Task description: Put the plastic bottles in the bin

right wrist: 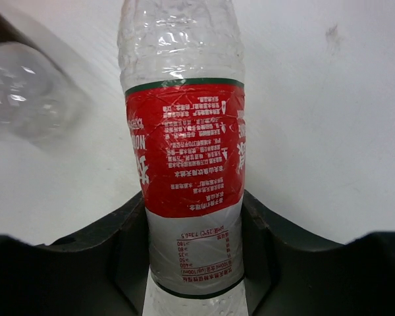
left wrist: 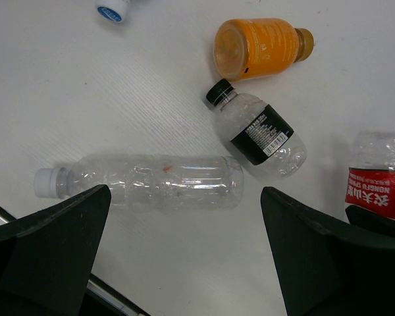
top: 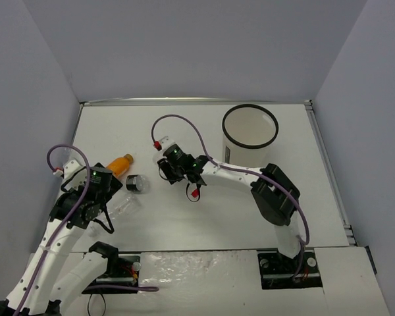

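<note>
Right claw (right wrist: 194,197) is pinching the red bottle (right wrist: 187,151). Its two dark fingers (right wrist: 122,247) are pressing against both sides of the bottle, low on the red label. In the top view this bottle (top: 162,147) is left of the bin (top: 241,150), with the claw covering most of it. I cannot tell whether it is off the table (top: 204,224). In the right wrist view a blurred clear shape (right wrist: 26,92) is showing to the left of the bottle, and I cannot tell which bottle it is.

The bin is standing upright at the far right of the table, apart from all the bottles.

Over on the left, the left claw (left wrist: 184,194) is hanging spread wide and gripping nothing. The plain bottle (left wrist: 151,183) is lying crosswise just beyond its fingertips, white cap to the left in that view. Beyond it the black-label bottle (left wrist: 260,131) is lying on a slant. The orange bottle (left wrist: 260,47) is sitting just past its black cap, close beside it. A blue-cap bottle (left wrist: 112,10) is peeking in at the top edge, with only the cap showing.

From above, the orange bottle (top: 120,164), the black-label bottle (top: 137,184) and the plain bottle (top: 126,207) are clustering at the left of the table, between the two claws.
</note>
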`<state>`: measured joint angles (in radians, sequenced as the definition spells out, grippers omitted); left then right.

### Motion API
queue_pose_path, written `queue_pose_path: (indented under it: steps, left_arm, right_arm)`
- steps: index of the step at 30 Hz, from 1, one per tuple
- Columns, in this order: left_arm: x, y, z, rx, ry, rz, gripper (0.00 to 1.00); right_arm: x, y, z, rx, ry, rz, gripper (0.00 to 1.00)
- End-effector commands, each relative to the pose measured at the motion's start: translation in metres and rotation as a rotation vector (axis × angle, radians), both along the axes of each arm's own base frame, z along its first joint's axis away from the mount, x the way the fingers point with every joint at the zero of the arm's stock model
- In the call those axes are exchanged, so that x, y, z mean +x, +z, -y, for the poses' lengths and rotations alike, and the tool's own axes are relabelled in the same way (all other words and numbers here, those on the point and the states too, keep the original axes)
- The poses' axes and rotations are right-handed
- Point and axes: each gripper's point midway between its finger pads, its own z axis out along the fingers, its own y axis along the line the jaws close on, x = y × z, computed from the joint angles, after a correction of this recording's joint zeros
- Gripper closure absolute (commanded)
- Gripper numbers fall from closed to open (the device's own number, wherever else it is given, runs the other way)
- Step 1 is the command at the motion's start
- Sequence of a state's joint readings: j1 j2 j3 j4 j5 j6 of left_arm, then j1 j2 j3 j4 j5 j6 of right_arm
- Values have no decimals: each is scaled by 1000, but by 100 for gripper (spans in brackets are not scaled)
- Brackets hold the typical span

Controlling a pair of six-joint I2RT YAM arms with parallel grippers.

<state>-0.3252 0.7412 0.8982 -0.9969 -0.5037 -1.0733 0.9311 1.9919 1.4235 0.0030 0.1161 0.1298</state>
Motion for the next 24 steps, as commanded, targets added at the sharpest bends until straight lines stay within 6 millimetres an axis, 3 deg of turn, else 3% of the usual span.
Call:
queue_pose_path:
  steps: [1,4,6,9,10,13,17,18,20,24]
  left_arm:
    - [-1,21,-5,-28,57,74,3]
    - [-6,20,-6,-49,74,84,3]
    - [-9,17,-7,-70,98,101,3]
    - [-11,15,-5,-93,98,110,3]
    - [-11,14,-4,-101,97,111,3]
    - [-10,7,0,-130,106,100,3]
    - [-11,-5,6,-158,111,62,3]
    - [-11,-6,7,-162,110,57,3]
    - [-9,-10,11,-177,101,49,3]
    - [-14,-25,14,-219,152,11,3]
  right_arm:
    - [14,171,0,317,-48,265,62]
    - [15,219,16,390,-75,354,62]
    - [18,275,46,449,-149,487,62]
    - [27,341,98,482,-271,682,62]
    - [29,361,117,488,-316,743,62]
    - [46,395,169,507,-435,896,62]
    - [77,406,231,521,-584,1003,59]
    - [84,398,242,498,-598,1009,58]
    - [91,401,257,524,-615,1061,57]
    - [109,376,274,494,-627,1061,53]
